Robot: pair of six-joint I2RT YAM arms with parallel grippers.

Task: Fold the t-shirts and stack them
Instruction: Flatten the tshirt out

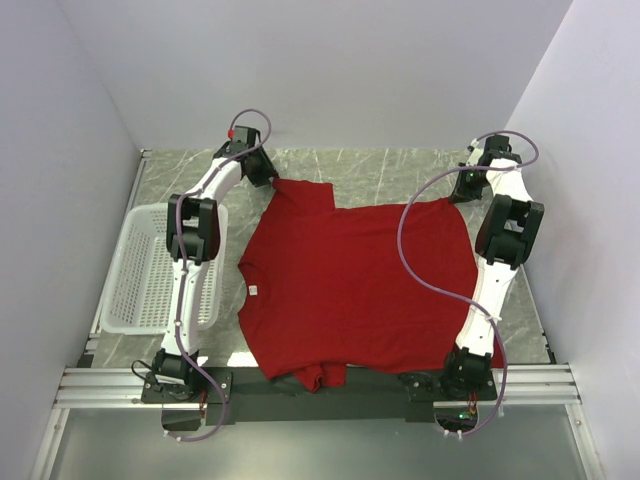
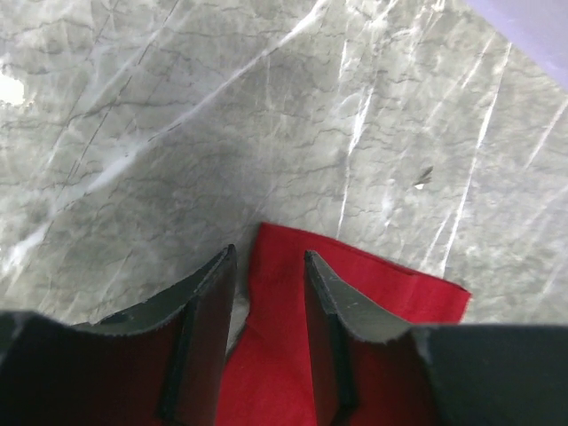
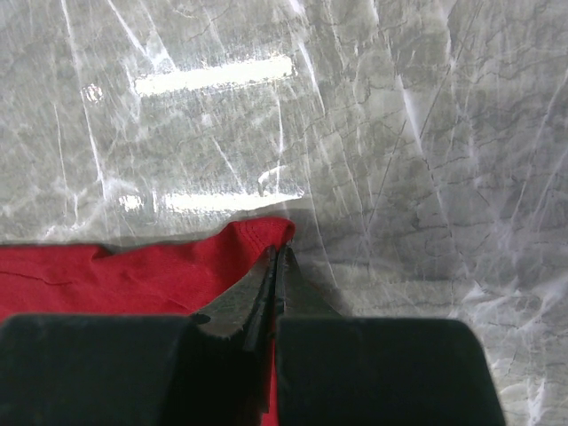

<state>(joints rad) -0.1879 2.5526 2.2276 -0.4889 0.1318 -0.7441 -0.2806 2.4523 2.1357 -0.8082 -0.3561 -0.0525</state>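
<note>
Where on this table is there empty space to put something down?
Bare table runs along the far side, past the t-shirt, between the left gripper and right gripper. A thin strip lies right of the right arm. The middle is all shirt; the basket crowds the left.

Red t-shirt lies spread across the table, left arm and right arm reaching to its far corners, white basket beside its left edge.
</note>
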